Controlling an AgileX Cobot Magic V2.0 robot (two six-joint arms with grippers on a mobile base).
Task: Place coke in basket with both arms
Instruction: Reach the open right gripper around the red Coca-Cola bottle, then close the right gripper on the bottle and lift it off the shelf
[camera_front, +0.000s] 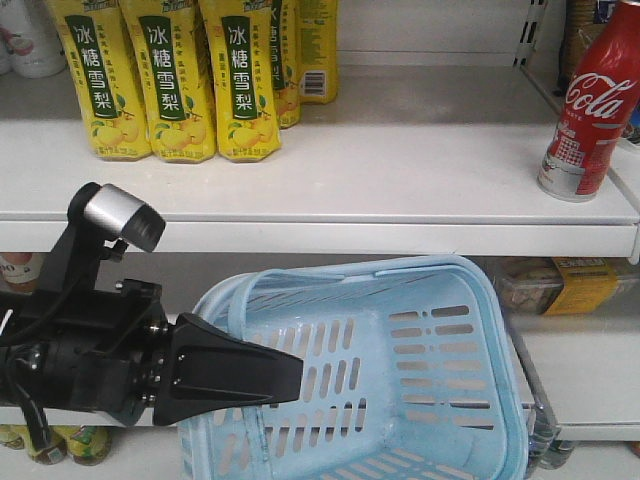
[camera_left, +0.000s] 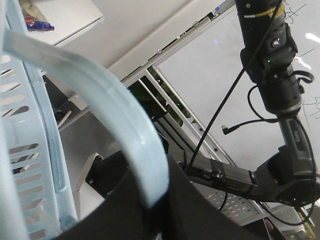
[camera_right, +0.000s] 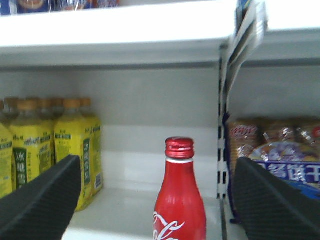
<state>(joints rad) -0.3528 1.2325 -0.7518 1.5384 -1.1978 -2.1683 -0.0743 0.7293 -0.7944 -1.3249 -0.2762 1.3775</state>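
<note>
a row of yellow pear-drink bottles (camera_front: 165, 80) with green labels stands at the back left of the white shelf (camera_front: 400, 190). well apart from them, at the far right near the front edge, the coke (camera_front: 590, 100) stands upright: a red bottle with white script and a red cap. bare shelf board lies between the two.

in the right wrist view the coke (camera_right: 179, 200) stands ahead on the shelf, with the yellow bottles (camera_right: 75, 145) off to its left. a slotted metal upright (camera_right: 220, 150) is just to its right, and behind that are packs of snacks (camera_right: 280, 150). the right claw (camera_right: 157, 167) is released. its two black fingers (camera_right: 40, 200) are spread wide at the frame's lower corners and touch nothing. the bottle shows in the gap between them but further in.

below the shelf's front edge the light blue basket (camera_front: 430, 268) hangs tilted, its slotted walls and floor turned toward the front camera. the left claw (camera_front: 270, 378) is a black wedge with a silver-grey cylinder (camera_front: 125, 215) above it, and it reaches in from the left to the basket's near rim. the left wrist view shows the pale blue handle (camera_left: 115, 110) curving down into the black of the left claw (camera_left: 150, 220), which is clenched on it, with the basket wall (camera_left: 30, 150) alongside. past it the right arm (camera_left: 272, 75) and its cables stand out against a pale ceiling.

a lower shelf behind the basket carries packaged goods (camera_front: 560, 285), and there are cans (camera_front: 60, 440) at bottom left.
</note>
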